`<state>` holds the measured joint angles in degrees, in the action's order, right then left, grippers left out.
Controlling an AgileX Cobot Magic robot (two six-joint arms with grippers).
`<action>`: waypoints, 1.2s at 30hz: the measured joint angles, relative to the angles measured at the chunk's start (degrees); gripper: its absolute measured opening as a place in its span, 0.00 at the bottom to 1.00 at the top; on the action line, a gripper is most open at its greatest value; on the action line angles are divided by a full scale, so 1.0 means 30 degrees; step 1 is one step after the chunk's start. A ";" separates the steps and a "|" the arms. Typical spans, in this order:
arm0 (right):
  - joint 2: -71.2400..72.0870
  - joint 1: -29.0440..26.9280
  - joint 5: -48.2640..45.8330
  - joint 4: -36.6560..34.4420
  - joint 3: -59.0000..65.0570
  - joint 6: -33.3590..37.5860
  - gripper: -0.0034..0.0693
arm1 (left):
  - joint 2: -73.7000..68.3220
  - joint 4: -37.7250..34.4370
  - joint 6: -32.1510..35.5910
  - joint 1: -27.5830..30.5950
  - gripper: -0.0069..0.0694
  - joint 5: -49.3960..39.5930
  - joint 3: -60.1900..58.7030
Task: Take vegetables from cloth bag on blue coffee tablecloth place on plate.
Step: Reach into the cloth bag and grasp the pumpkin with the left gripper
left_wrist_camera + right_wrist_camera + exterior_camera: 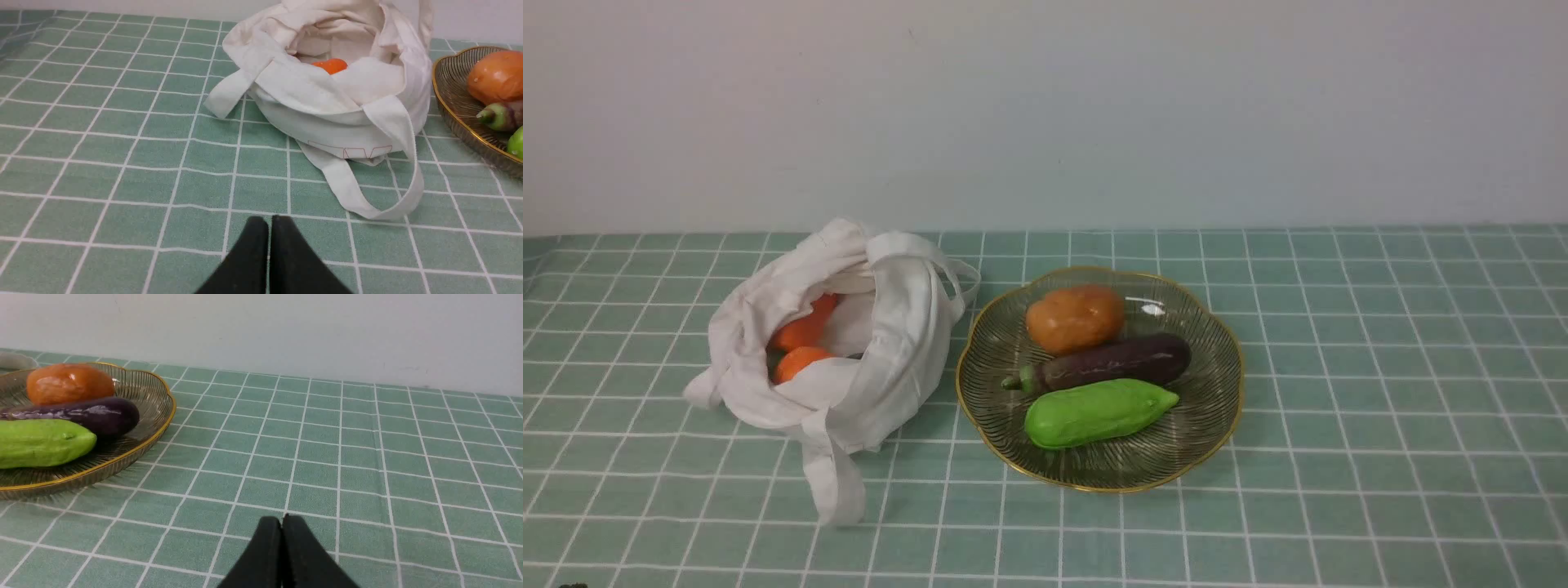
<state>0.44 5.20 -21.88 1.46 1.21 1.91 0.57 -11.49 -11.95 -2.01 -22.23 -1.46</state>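
The white cloth bag lies open on the teal checked tablecloth, with orange vegetables showing inside it. Right of it stands the gold-rimmed glass plate, holding an orange-brown potato, a purple eggplant and a green gourd. In the left wrist view the bag holds an orange piece, and my left gripper is shut and empty, short of the bag's strap. My right gripper is shut and empty over bare cloth, to the right of the plate. Neither arm shows in the front view.
A pale wall rises behind the table's far edge. One long strap of the bag trails toward the front of the table. Open cloth lies right of the plate.
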 joint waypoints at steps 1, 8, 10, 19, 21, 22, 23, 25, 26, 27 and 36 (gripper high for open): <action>0.0000 0.0000 0.0000 0.0000 0.0000 0.0000 0.03 | 0.0000 -0.0471 -0.0239 0.0000 0.08 0.0000 0.0000; 0.0000 0.0000 0.0000 0.0000 0.0000 0.0000 0.03 | 0.0000 -0.3278 -0.1480 0.0000 0.08 0.0000 0.0000; 0.0000 0.0000 0.0000 0.0000 0.0000 0.0000 0.03 | 0.0000 -0.5837 -0.2121 0.0000 0.08 0.0000 0.0000; 0.0000 0.0000 0.0000 0.0000 0.0000 0.0000 0.03 | 0.0000 -1.0279 -0.0788 0.0000 0.08 0.0961 -0.0001; 0.0000 0.0000 0.0000 0.0000 0.0000 0.0000 0.03 | 0.0000 -1.0408 -0.0093 0.0000 0.08 0.0567 0.0742; 0.0000 0.0000 0.0000 0.0000 0.0000 0.0000 0.03 | -0.0019 -1.0408 0.0129 0.0000 0.08 0.0444 0.1275; 0.0000 0.0000 0.0000 0.0000 0.0000 0.0000 0.03 | -0.0115 -1.0386 0.0358 0.0000 0.08 0.0324 0.1583; 0.0000 0.0000 0.0000 0.0000 0.0000 0.0000 0.03 | -0.0951 -1.0073 0.1060 0.0000 0.08 -0.0321 0.3441; 0.0000 0.0000 0.0000 0.0000 0.0000 0.0000 0.03 | -0.1761 -0.9720 0.1306 0.0012 0.08 -0.0748 0.4262; 0.0000 0.0000 0.0000 0.0000 0.0000 0.0000 0.03 | -0.2769 -0.9189 0.1562 0.0012 0.08 -0.1422 0.5544; 0.0000 0.0000 0.0000 0.0000 0.0000 0.0000 0.03 | -1.4929 -0.2759 0.3031 0.0012 0.08 -1.1170 1.3889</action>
<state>0.44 5.20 -21.88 1.46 1.21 1.91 -44.21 -19.77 -2.86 -1.98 -55.74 40.20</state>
